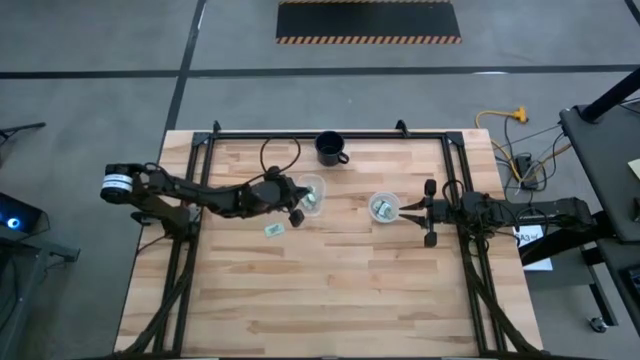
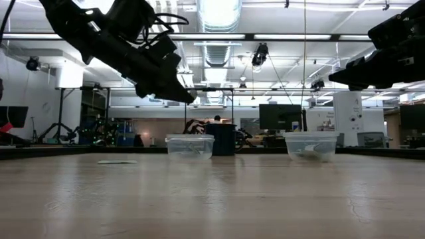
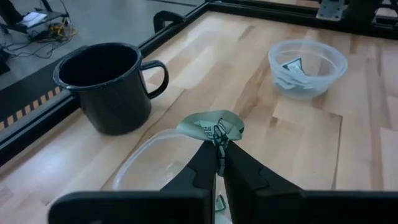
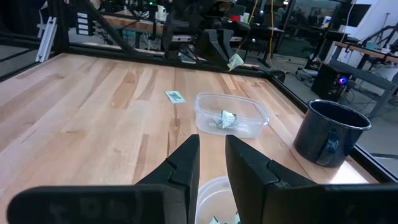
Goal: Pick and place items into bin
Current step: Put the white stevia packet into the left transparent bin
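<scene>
My left gripper is shut on a crumpled pale green packet, just above the left clear cup, by the cup's near-left rim. That cup has a packet inside. The right clear cup holds several packets. One packet lies flat on the table near the left cup. My right gripper waits at the table's right, above the right cup's edge. Its fingers stand a little apart with nothing between them. My left gripper pinches the packet's lower edge between its two fingertips. The fingers slant down from the table's left. The packet sticks out beyond the tips, bent and crumpled, lifted clear of the table and of the cup beneath it.
A dark enamel mug stands at the table's far middle, close behind the left cup. A black metal frame runs along the table's far edge and down both sides. Bare wood spreads across the near half.
</scene>
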### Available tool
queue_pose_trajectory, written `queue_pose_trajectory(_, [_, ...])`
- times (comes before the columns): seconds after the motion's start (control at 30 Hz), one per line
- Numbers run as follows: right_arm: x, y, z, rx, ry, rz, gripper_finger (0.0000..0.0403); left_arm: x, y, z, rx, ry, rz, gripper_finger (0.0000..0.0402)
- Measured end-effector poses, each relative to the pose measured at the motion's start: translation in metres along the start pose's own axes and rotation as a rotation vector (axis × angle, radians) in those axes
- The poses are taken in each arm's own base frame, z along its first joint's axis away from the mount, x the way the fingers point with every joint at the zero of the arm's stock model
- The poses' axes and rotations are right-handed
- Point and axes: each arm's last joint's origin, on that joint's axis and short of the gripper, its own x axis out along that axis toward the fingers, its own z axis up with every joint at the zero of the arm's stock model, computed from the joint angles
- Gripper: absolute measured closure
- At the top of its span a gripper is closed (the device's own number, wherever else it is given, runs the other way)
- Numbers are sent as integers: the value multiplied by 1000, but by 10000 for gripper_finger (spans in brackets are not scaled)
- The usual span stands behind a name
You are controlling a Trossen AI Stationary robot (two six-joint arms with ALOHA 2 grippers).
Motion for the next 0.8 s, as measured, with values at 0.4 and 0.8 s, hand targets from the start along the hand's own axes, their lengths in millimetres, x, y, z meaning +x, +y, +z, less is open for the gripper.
queue_pose_trajectory(0.4, [0,0,0,0,0,0,335,1,1,-1,2,6,6,368])
queue_pose_trajectory(0.8, [0,0,0,0,1,0,335,1,1,-2,77,14,6,313])
